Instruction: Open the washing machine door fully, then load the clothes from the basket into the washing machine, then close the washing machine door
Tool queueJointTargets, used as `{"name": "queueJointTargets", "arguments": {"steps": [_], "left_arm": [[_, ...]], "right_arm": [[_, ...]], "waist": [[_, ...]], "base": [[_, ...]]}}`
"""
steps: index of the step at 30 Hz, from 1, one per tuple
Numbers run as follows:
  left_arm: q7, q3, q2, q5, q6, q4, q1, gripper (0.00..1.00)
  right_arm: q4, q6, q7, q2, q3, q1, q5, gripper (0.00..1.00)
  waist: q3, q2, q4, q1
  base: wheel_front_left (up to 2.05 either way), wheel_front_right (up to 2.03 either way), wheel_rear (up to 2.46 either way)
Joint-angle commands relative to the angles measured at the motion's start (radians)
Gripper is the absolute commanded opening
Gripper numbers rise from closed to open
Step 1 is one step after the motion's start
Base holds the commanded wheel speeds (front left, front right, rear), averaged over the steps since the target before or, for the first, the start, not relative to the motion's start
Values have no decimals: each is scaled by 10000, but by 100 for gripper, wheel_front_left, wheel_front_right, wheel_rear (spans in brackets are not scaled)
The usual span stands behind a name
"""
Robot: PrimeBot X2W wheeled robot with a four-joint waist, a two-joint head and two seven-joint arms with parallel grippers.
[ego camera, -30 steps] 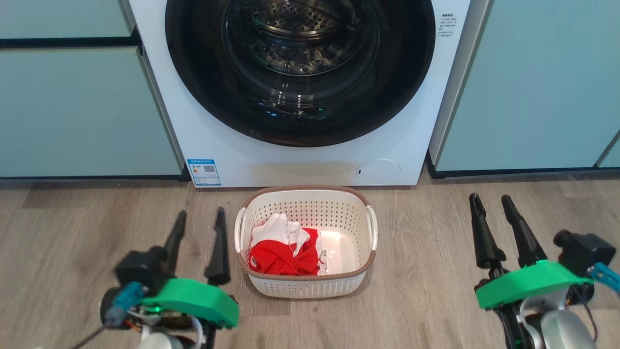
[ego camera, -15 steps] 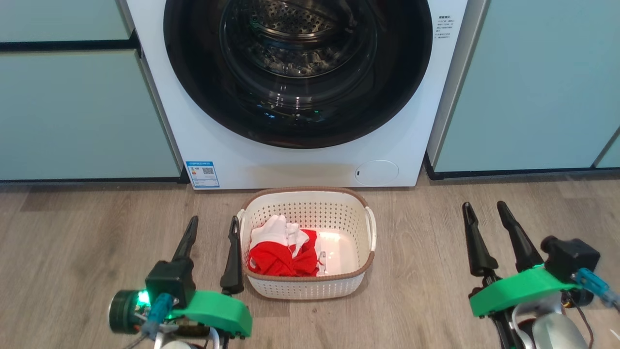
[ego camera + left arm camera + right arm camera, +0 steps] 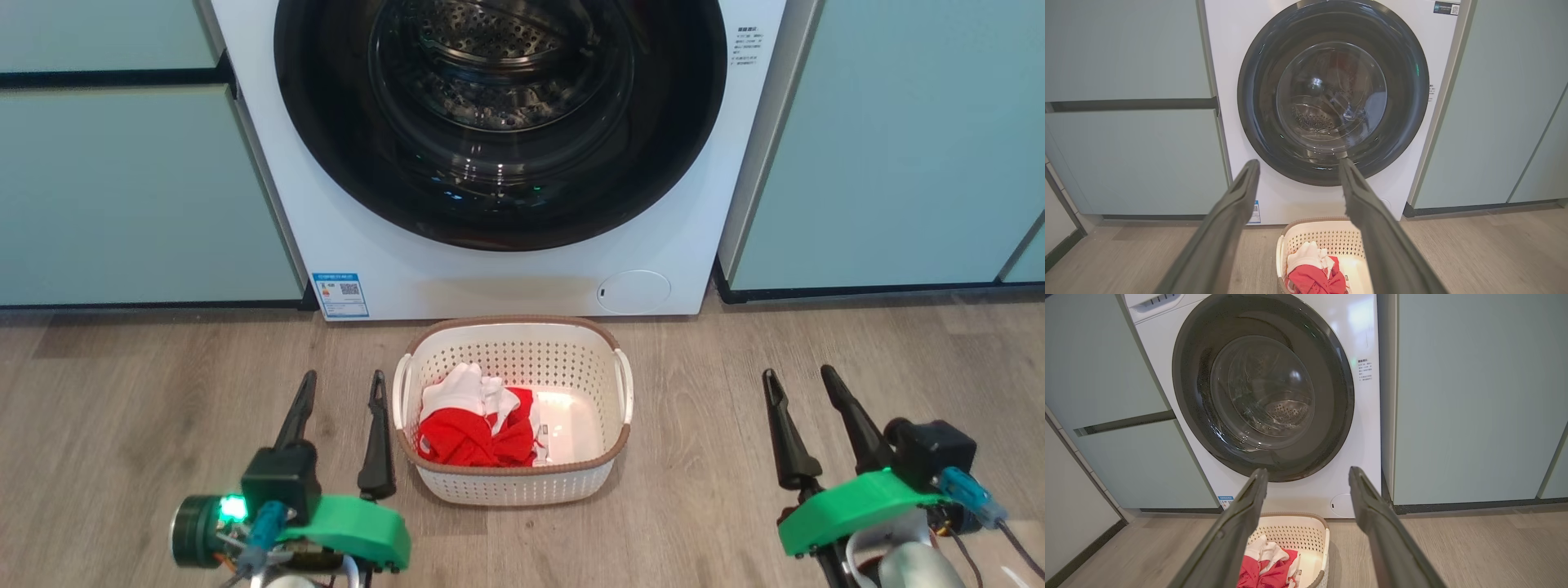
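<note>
Two grippers: left gripper (image 3: 344,377) and right gripper (image 3: 796,371), fingers spread wide, nothing held, flanking basket (image 3: 510,320).
Change: both drawn back slightly; right brought nearer basket.
Clothes (image 3: 473,433): kept in basket.
Door (image 3: 335,163): shut, behind basket; opening judged unstarted.

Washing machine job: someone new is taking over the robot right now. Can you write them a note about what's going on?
Left gripper: open, empty, just left of the basket.
Right gripper: open, empty, well right of the basket.
Door: shut.
Basket: on the floor in front of the washer, with the clothes piled in its left half.
Done: nothing yet.
Left: open the door fully, load the clothes, close the door.
</note>
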Motion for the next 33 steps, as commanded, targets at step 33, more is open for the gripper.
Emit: {"name": "queueJointTargets", "arguments": {"steps": [33], "left_arm": [[-266, 794, -247, 817, -783, 1087, -298, 100]], "right_arm": [[828, -2, -289, -123, 381, -828, 14, 100]], "waist": [[-53, -1, -74, 0]], "base": [[0, 0, 0]]}}
